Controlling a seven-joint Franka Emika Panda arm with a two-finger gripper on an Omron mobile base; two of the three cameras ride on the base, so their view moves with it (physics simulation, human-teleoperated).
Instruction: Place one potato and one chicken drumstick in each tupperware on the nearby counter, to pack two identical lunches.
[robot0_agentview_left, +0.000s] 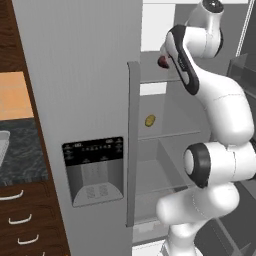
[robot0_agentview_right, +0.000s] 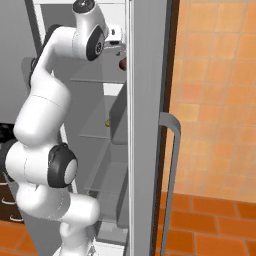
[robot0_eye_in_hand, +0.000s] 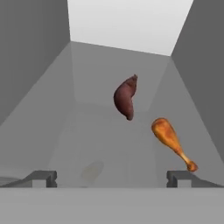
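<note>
In the left base view the arm reaches up into an open fridge, its hand at about one o'clock near a dark reddish lump (robot0_agentview_left: 163, 61) on an upper shelf (robot0_agentview_left: 160, 79). One potato (robot0_agentview_left: 149, 120) lies on the shelf below, near the centre. At nine o'clock sits the counter (robot0_agentview_left: 20, 150), with the corner of one tupperware (robot0_agentview_left: 3, 142) at the edge; whether anything is in it cannot be told.

In the right base view the hand is at twelve o'clock beside the fridge door (robot0_agentview_right: 145, 125), the reddish lump just right of it. The potato shows as a small yellowish speck at the centre, one shelf down.

In the hand view the gripper (robot0_eye_in_hand: 111, 177) has its fingertips (robot0_eye_in_hand: 43, 177) spread wide with nothing between them. One chicken drumstick (robot0_eye_in_hand: 170, 141) lies at four o'clock, thin end toward the camera, and the one reddish-brown lump lies just beside it near the centre.

As I judge it, packing has hardly begun: nothing is held, and drumstick and potato are both in the fridge. Count: one potato, one drumstick, one tupperware visible.
</note>
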